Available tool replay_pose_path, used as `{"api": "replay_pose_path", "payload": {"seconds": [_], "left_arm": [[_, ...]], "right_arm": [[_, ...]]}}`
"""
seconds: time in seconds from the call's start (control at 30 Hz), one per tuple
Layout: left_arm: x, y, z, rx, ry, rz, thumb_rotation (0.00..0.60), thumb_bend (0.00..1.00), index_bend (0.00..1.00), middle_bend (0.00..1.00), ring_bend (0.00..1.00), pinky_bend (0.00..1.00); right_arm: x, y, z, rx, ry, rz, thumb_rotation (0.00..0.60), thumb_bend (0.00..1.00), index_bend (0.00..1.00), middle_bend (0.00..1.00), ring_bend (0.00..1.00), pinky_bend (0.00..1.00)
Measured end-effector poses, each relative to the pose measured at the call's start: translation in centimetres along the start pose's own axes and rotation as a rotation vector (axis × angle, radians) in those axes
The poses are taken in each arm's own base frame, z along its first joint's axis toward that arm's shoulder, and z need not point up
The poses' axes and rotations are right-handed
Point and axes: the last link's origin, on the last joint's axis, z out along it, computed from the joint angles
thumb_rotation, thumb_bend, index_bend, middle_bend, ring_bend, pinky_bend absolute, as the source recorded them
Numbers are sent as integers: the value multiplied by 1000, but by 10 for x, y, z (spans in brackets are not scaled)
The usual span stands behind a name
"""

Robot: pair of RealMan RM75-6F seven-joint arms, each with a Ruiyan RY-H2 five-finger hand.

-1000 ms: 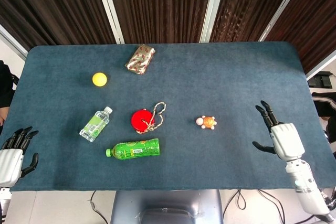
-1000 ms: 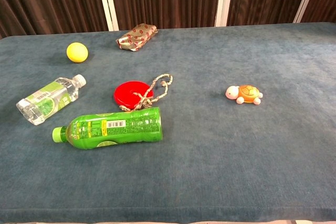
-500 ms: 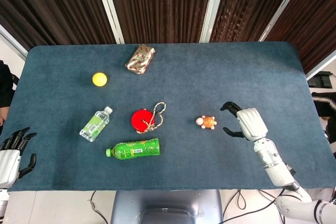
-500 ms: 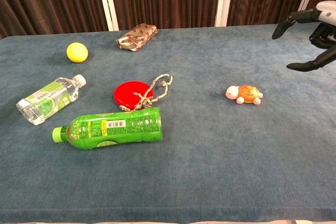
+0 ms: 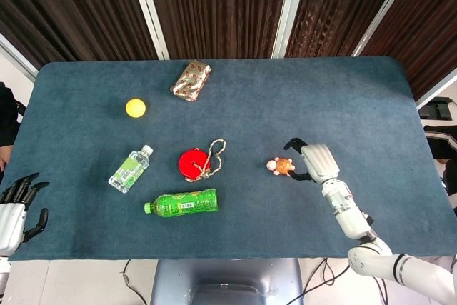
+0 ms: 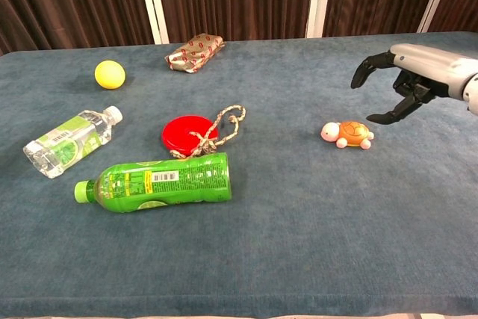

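Hovering just beside the small orange plastic toy turtle (image 5: pixel 281 166), the right hand (image 5: pixel 311 162) held nothing, and its dark fingers (image 6: pixel 364 70) were spread and curled down above the blue cloth table (image 5: pixel 343 98). The turtle sat at about 9 o'clock from that hand, near it but not touching. To grab it well, the hand would, I think, need to come straight down so the fingers land on both sides of the shell, then squeeze softly, because the toy is small and could slide away.

Farther out at 9 o'clock lay the flat red round lid (image 5: pixel 193 163) with a tan rope (image 5: pixel 212 156) on it, then the green plastic bottle (image 5: pixel 182 203) at 8 o'clock. The left hand (image 5: pixel 16 208) hung in the air, open and empty at the table's near left corner.
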Motion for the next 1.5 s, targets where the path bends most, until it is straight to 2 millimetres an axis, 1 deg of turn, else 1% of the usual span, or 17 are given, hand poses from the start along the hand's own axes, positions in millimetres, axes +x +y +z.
{"api": "replay_pose_path", "payload": {"seconds": [0.17,0.43,0.63,0.83,0.9,1.0,1.07,1.13,1.2,1.33,1.5], "left_arm": [[1,0,-1,-2,7,-5,600,490,245,109,111,230],[3,0,-1,-1,12,-11,600,493,249,112,112,229],[3,-1,0,0,11,-13,600,492,251,114,112,230],[4,-1,-1,3,16,-18,600,491,252,116,113,231],[5,-1,-1,2,17,-19,600,491,252,117,113,231],[5,-2,-1,2,17,-19,600,490,253,118,113,230],[5,-2,-2,5,18,-21,600,489,255,118,113,230],[6,-3,-2,5,19,-23,600,490,256,119,113,231],[6,-3,-3,7,21,-25,600,490,257,119,114,230],[6,-3,-3,7,20,-26,600,490,258,119,113,231],[6,-3,-3,7,20,-26,600,489,262,119,114,231]], "right_arm": [[-13,-2,10,-18,-35,6,600,339,481,392,1000,1000],[-25,-2,18,-39,-71,2,600,342,489,397,1000,1000],[-33,-2,22,-48,-94,4,600,347,494,401,1000,1000],[-36,-2,24,-56,-102,5,600,364,533,416,1000,1000],[-37,-2,25,-57,-102,6,600,406,595,461,1000,1000],[-38,-1,26,-62,-99,5,600,514,740,584,1000,1000],[-38,0,27,-59,-82,-1,600,530,814,647,1000,1000],[-38,1,28,-58,-58,-11,600,536,856,684,1000,1000],[-38,3,28,-58,-40,-23,600,543,874,704,1000,1000],[-39,4,27,-54,-19,-39,600,623,889,741,1000,1000],[-40,6,26,-52,-1,-60,600,633,892,769,1000,1000]]}}
